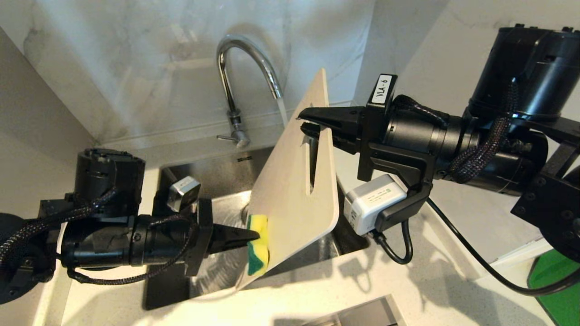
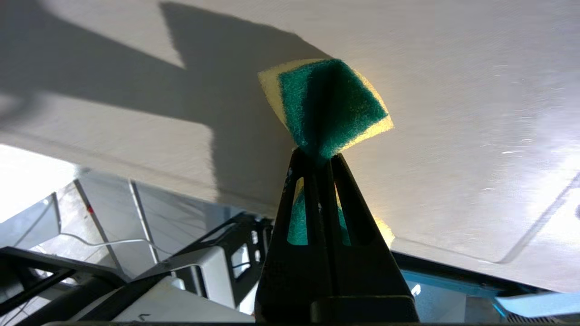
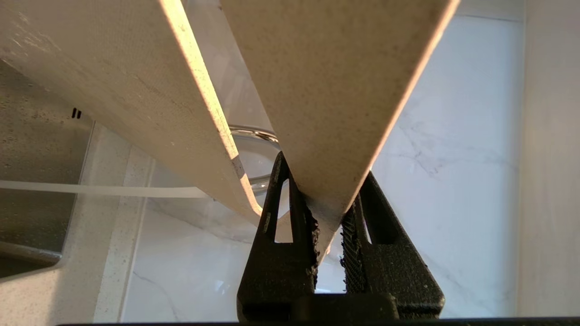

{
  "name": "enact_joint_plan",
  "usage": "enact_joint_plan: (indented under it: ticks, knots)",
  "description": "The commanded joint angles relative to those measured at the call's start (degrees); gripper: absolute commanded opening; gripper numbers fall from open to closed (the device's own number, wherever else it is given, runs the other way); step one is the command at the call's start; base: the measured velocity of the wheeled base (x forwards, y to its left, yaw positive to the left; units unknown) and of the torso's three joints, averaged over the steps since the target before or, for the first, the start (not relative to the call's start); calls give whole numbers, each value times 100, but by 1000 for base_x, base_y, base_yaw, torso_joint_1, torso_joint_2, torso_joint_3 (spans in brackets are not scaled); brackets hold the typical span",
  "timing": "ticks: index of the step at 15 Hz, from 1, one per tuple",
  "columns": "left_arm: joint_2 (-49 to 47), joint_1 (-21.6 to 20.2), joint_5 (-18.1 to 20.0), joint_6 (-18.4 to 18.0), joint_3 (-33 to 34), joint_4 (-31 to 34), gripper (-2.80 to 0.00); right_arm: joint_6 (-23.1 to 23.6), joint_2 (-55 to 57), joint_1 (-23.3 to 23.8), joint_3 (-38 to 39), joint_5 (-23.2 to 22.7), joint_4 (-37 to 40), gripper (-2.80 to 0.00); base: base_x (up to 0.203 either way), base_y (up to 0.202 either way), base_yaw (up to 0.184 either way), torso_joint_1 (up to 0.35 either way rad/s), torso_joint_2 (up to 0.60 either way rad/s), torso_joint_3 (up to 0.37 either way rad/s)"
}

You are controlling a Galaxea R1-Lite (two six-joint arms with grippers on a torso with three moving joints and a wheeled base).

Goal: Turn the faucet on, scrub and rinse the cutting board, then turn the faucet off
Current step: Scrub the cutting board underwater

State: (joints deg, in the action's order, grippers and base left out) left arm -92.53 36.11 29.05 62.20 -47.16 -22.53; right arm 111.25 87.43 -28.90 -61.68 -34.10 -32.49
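- now the large flat cream-white plastic cutting board [image 1: 290, 181] stands tilted over the steel sink [image 1: 213, 181], its lower corner down inside the basin and its upper corner risen in front of the marble wall.
- the right end effector [image 1: 304, 126] is clenched on the strip of board beside the long narrow handle slot [image 1: 311, 165]; in the right wrist view its fingers [image 3: 299, 226] pinch the board's edge from both sides.
- the left end effector [image 1: 253, 235] is clamped tight on a small yellow-and-green sponge [image 1: 258, 246], pressing it against the board's lower face near the bottom edge.
- in the left wrist view the sponge [image 2: 328, 106] is squeezed into a fold between the fingers [image 2: 349, 199], green scouring side showing, and its contact with the board [image 2: 453, 136] is partly hidden by the fingers.
- the tall shiny chrome gooseneck faucet [image 1: 235, 81] stands behind the sink on the pale speckled worktop [image 1: 362, 290], its small thin side lever [image 1: 225, 137] pointing left.
- a thin stream of water [image 1: 282, 111] falls from the spout; where it lands is hidden behind the board's far edge.
- the sink floor is mostly covered by the board and the left arm.
- a green patch [image 1: 557, 290] is cut off at the lower right edge; what it is cannot be told.
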Motion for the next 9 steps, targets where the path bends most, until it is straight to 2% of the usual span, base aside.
enact_joint_plan:
  ticks: [1,5,9]
  knots:
    - [-130,-66,13,37,433,-388,-280,63,-7,-1,-1,-18,-21,-280,0,0,0,0,0,0]
    - [-441,-202,22,9,876,-888,-280,63,2,8,-10,-9,-21,-280,0,0,0,0,0,0]
    - [-749,-236,13,-496,1134,-920,-280,2,-16,8,-10,-9,-21,-280,0,0,0,0,0,0]
